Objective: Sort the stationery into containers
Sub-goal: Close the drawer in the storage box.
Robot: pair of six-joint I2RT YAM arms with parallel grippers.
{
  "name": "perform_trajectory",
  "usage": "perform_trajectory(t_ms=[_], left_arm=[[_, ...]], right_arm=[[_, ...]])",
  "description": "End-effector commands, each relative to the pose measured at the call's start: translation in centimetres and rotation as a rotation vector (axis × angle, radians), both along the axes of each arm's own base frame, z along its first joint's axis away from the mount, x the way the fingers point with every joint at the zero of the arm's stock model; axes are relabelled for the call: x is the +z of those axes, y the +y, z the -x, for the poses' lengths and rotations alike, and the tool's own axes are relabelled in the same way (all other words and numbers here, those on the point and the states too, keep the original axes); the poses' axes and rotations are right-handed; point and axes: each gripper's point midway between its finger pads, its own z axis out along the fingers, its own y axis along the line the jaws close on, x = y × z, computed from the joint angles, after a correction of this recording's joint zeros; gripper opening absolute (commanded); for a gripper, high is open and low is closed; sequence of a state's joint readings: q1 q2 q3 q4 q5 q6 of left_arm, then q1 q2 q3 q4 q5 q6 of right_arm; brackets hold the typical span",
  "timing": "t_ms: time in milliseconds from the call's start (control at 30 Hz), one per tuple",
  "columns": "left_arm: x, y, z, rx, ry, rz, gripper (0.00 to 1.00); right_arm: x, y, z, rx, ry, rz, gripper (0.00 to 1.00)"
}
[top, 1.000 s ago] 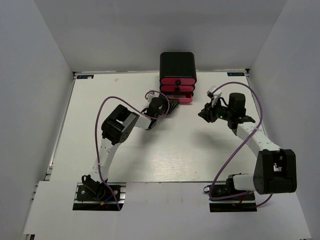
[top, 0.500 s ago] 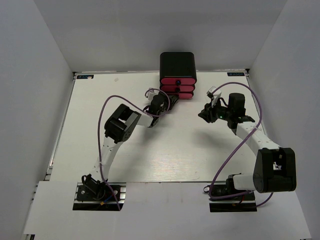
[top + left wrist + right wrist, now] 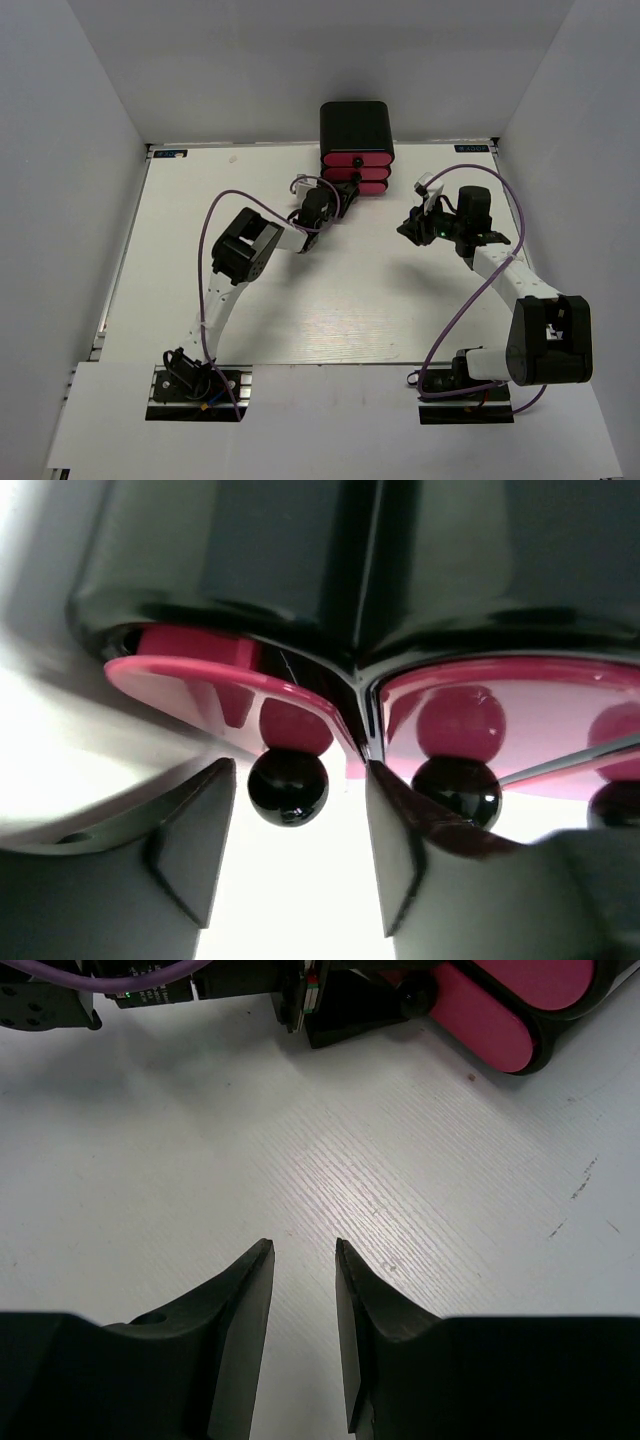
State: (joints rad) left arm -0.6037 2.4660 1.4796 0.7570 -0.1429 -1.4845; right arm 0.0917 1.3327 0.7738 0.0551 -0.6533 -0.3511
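Observation:
The containers are three stacked pink-fronted drawers (image 3: pixel 355 174) in a black box case (image 3: pixel 355 130) at the back of the table. No stationery shows in any view. My left gripper (image 3: pixel 341 193) is against the drawer fronts. In the left wrist view it (image 3: pixel 298 770) is open, with a black round knob (image 3: pixel 288 786) between its fingertips and touching neither finger, and a pink drawer front (image 3: pixel 190 675) just behind. My right gripper (image 3: pixel 411 226) hovers right of the drawers. It (image 3: pixel 304 1245) is narrowly open and empty over bare table.
The right wrist view shows the pink drawers (image 3: pixel 500 1020) at top right and my left gripper's body (image 3: pixel 345 1005) beside them. White walls enclose the white table (image 3: pixel 330 300) on three sides. Purple cables loop over both arms.
The bottom drawer stood pulled out a second ago and is now pushed in most of the way. My left gripper has moved toward the box with it. The right arm has not moved.

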Motion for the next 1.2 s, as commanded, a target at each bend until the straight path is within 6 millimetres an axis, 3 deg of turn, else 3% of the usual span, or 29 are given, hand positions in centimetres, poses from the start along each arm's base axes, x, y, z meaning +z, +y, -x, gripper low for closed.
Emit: perform_trajectory(t_ms=[0,200,233,267,333,367,400,567,600,633,733,767,833,867,900,933,1000,1033,1167], left_arm=[[2.7,0.6,-0.2,0.016,-0.063,0.053,0.69],[2.8,0.7,0.6,-0.005,-0.066,0.059,0.72],[3.6,0.6,0.6,-0.006,-0.083,0.070,0.72],[3.0,0.6,0.9,-0.016,-0.071,0.064,0.70],[2.8,0.8,1.4,-0.025,-0.061,0.059,0.65],[2.7,1.0,1.7,-0.025,-0.054,0.055,0.55],[2.2,1.0,2.0,-0.034,-0.043,0.049,0.52],[2.3,1.8,2.9,-0.024,-0.031,0.039,0.46],[1.4,2.1,3.0,-0.013,-0.010,0.023,0.40],[1.7,2.3,2.9,-0.004,-0.010,0.021,0.36],[1.0,2.4,2.8,0.004,0.031,-0.020,0.30],[1.4,2.1,2.4,0.004,0.033,-0.021,0.30],[0.3,1.8,2.4,-0.012,0.075,-0.059,0.29],[1.2,1.3,1.9,-0.023,0.061,-0.059,0.29],[0.3,1.1,2.0,-0.032,0.084,-0.072,0.31],[1.3,0.8,1.5,-0.032,0.065,-0.060,0.34],[-0.3,0.7,1.6,-0.042,0.105,-0.083,0.36],[0.4,0.4,1.2,-0.042,0.099,-0.079,0.36],[-0.6,0.3,1.0,-0.042,0.122,-0.094,0.40]], right_arm=[[0.2,-0.1,-0.3,0.005,-0.021,0.003,0.38],[0.4,-0.1,-0.3,0.005,-0.025,0.001,0.38],[0.3,0.0,-0.2,0.008,-0.020,0.000,0.38],[0.3,-0.1,-0.2,0.007,-0.019,0.001,0.38],[0.2,0.0,0.0,0.008,-0.016,0.001,0.39],[0.1,-0.1,-0.1,0.005,-0.014,0.001,0.39],[0.2,-0.1,0.0,0.007,-0.017,0.002,0.39],[0.0,0.0,0.1,0.012,-0.012,-0.002,0.39],[0.0,0.0,0.1,0.012,-0.012,-0.001,0.39],[0.0,0.0,0.1,0.012,-0.013,-0.001,0.39],[0.0,0.0,0.1,0.012,-0.013,-0.001,0.39],[0.1,0.0,0.1,0.012,-0.015,-0.001,0.39],[0.0,0.0,0.0,0.011,-0.015,0.002,0.39],[0.1,0.0,0.0,0.009,-0.014,0.000,0.39],[0.1,-0.1,0.0,0.007,-0.015,0.002,0.39],[0.1,0.0,0.0,0.010,-0.015,0.002,0.39],[-0.1,-0.2,-0.1,0.003,-0.010,0.003,0.39],[0.0,-0.1,-0.1,0.004,-0.013,0.003,0.39],[0.0,-0.2,-0.2,0.001,-0.015,0.006,0.39]])
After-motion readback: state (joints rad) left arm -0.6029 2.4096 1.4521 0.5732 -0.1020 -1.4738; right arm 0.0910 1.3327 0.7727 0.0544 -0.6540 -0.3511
